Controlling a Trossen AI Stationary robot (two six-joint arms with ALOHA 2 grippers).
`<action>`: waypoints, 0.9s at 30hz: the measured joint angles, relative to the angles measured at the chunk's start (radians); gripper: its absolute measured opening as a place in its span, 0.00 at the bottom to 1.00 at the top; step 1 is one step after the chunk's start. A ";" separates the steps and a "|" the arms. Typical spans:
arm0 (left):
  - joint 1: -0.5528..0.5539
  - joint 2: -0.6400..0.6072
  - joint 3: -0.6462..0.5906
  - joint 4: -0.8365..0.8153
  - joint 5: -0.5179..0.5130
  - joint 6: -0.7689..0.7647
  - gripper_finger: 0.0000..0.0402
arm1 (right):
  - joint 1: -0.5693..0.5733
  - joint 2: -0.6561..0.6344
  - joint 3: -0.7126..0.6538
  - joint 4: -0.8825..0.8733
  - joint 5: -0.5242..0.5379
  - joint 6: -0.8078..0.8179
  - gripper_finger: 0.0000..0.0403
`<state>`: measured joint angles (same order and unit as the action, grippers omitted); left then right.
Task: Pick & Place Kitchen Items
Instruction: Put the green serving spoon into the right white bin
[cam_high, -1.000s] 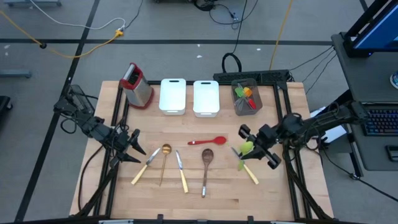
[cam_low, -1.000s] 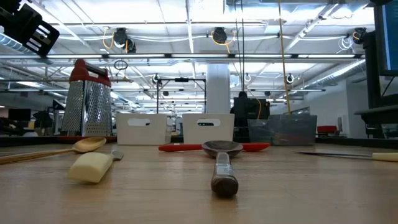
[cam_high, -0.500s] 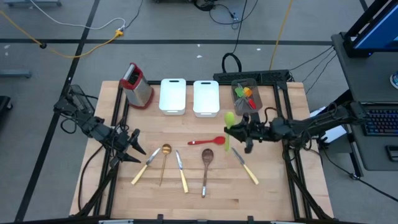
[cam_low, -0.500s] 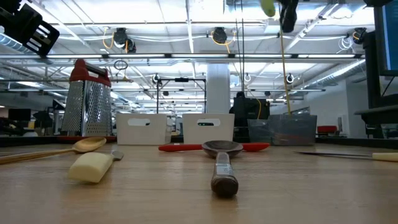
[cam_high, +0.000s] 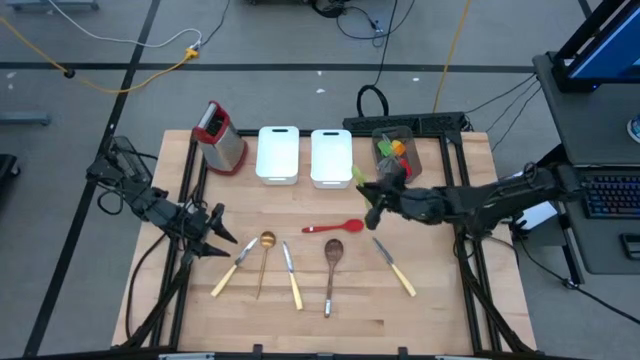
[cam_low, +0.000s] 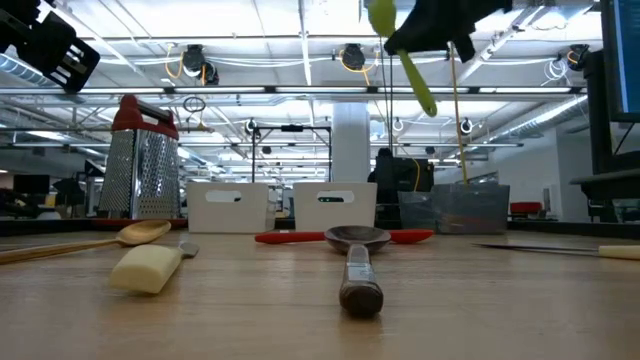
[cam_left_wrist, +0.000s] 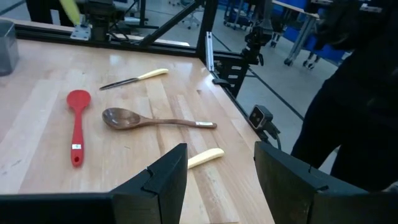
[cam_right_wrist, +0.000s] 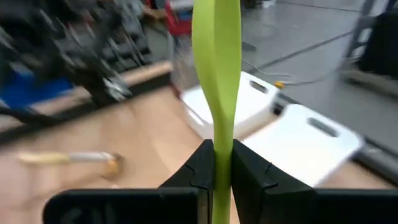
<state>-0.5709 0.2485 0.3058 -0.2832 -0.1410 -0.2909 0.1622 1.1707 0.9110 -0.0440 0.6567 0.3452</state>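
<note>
My right gripper (cam_high: 368, 196) hangs above the table just near of the white trays, shut on a green spatula (cam_right_wrist: 216, 62). In the low view the spatula (cam_low: 402, 55) slants high over the table. Several utensils lie flat on the wood: a red spoon (cam_high: 335, 227), a wooden spoon (cam_high: 331, 262), a gold spoon (cam_high: 265, 254) and three cream-handled knives (cam_high: 395, 265) (cam_high: 291, 275) (cam_high: 233, 268). My left gripper (cam_high: 214, 238) waits open at the table's left edge, touching nothing; in its wrist view its fingers (cam_left_wrist: 217, 180) stand well apart. My right gripper pinches the green spatula's narrow part (cam_right_wrist: 216, 146) between its two fingers. The fingers (cam_right_wrist: 200, 167) reach in almost level from the table's right side and lie across the spatula. The spatula is lifted clear of the table and tilted, its wider part (cam_high: 357, 176) standing out past the fingers.
At the back stand a red-topped grater (cam_high: 222, 135), two white trays (cam_high: 278, 153) (cam_high: 331, 157) and a grey bin (cam_high: 405, 137) holding green, orange and red utensils. Bare wood lies at the table's near edge and far right.
My right gripper has carried the green spatula from above the right-hand knife toward the table's left and far side, ending near the white trays. It has turned and come lower, and the spatula has swung round with it. It has stayed shut.
</note>
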 joint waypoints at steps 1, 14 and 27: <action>0.000 0.000 0.000 0.000 0.000 0.000 0.48 | -0.015 0.018 0.020 -0.033 -0.001 -0.026 0.06; 0.000 0.000 0.000 -0.005 0.000 0.000 0.48 | -0.239 0.194 0.226 -0.087 -0.140 -0.386 0.06; 0.000 0.000 0.000 -0.004 -0.016 0.000 0.48 | -0.514 0.360 0.342 -0.087 -0.471 -0.164 0.06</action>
<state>-0.5713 0.2485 0.3058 -0.2875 -0.1565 -0.2911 -0.3523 1.5308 1.2533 -0.1314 0.1862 0.1810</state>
